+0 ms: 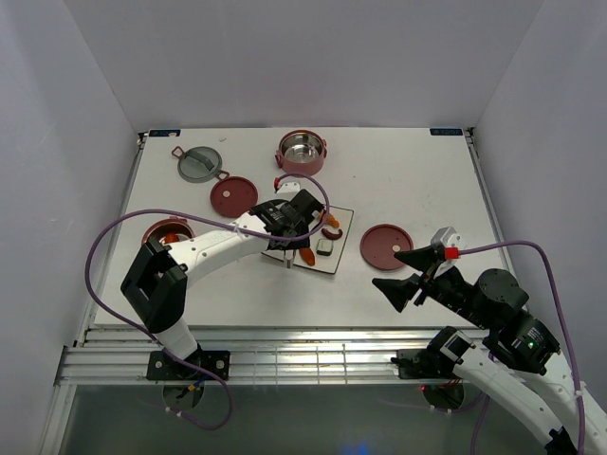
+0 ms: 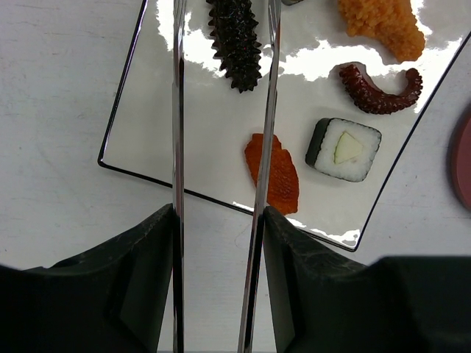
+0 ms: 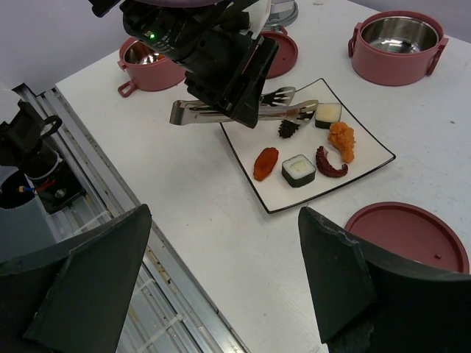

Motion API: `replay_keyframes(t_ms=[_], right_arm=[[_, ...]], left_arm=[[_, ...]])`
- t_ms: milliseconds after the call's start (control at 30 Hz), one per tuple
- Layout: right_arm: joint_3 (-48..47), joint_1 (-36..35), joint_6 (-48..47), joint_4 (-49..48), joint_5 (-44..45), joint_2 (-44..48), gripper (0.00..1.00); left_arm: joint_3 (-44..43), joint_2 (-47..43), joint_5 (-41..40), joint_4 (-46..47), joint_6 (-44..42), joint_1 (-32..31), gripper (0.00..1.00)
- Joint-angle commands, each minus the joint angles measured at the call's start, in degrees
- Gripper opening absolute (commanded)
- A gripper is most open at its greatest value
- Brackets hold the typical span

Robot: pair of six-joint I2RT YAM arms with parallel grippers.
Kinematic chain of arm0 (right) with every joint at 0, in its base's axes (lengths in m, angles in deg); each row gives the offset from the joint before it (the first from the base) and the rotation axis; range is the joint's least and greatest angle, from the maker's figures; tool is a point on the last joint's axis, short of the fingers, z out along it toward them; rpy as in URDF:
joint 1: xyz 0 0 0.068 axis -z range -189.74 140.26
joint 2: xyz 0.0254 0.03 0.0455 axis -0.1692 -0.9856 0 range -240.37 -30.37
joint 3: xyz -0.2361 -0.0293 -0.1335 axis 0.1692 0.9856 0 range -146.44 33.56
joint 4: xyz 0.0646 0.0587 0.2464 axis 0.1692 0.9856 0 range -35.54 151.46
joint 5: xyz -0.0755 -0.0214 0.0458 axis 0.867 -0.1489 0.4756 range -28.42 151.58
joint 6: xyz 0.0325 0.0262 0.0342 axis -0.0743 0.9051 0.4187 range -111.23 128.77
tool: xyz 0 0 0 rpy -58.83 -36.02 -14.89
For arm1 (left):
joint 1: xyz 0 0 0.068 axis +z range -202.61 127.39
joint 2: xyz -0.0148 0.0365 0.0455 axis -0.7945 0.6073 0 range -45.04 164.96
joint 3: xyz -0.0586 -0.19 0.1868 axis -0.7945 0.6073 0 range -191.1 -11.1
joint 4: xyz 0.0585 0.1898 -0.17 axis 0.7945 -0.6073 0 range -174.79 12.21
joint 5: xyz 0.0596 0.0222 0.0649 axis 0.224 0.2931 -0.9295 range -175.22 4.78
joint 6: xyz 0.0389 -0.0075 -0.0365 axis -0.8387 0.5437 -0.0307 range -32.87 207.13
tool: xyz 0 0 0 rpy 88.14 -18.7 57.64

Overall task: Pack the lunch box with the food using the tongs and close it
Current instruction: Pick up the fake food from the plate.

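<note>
Left jaws: clamped on the tongs (image 2: 177, 147), one black pad pressed against the outside of each silver arm.
Tongs: held low and roughly level over the plate (image 2: 213, 147); the two arms stood apart. The tips reached the far part of the plate near the black spiky piece (image 2: 235, 40), but whether they touched it I could not tell.
Right jaws: spread wide with nothing between them, hanging above the desk (image 1: 408, 180) at my right, near one red lid (image 1: 386, 246).
Plate: square, white, dark-rimmed, lying mid-desk under my left arm (image 1: 213, 248).
Food, all on the plate: the black spiky piece; an orange fried piece (image 2: 383, 26); a dark red curled tentacle (image 2: 379, 92); a black-wrapped white roll (image 2: 344, 149); a flat orange-red piece (image 2: 274, 173) lying below one arm of the tongs in the left wrist view; and a pale block (image 3: 327, 114) at the far edge.
Far bowl (image 1: 302, 150): dusty red, uncovered, its steel inside showing, at the back of the desk beyond the plate.
Left bowl (image 1: 168, 230): dusty red, uncovered, at the left edge, partly hidden by my left arm.
Second red lid (image 1: 233, 194): flat on the desk, between the left bowl and the far bowl.
Grey-green lid (image 1: 200, 162): flat at the back left, just beside the second red lid.
</note>
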Motion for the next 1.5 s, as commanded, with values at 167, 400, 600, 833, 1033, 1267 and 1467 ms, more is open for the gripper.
replay_keyframes(t_ms=[167,400,600,833,1033,1267,1467], right_arm=[[-1.98,-0.32,-0.61,-1.44,0.93,0.17,0.86],[-1.98,-0.32,-0.7,-1.61,1.02,0.26,0.86],[-2.06,-0.32,-0.79,-1.52,1.11,0.35,0.86],[-2.06,-0.32,-0.7,-1.52,1.2,0.44,0.86],[-2.15,-0.32,-0.7,-1.52,1.37,0.44,0.86],[-2.15,-0.32,-0.7,-1.44,1.37,0.53,0.86],[-2.06,-0.4,-0.7,-1.35,1.63,0.79,0.86]], left_arm=[[-1.43,-0.27,-1.31,0.81,2.29,-0.38,0.58],[-1.7,-0.63,-1.23,-1.3,2.38,-0.38,0.54],[-1.7,-0.71,1.32,-1.65,2.12,-0.38,0.51],[-1.44,-0.45,2.12,-2.26,2.47,-0.91,0.54],[-2.05,-0.54,2.56,-2.88,2.56,-1.08,0.54],[-1.26,-0.63,2.38,-3.93,3.35,-1.17,0.52],[-1.96,-0.71,2.82,-4.02,3.09,-1.17,0.45]])
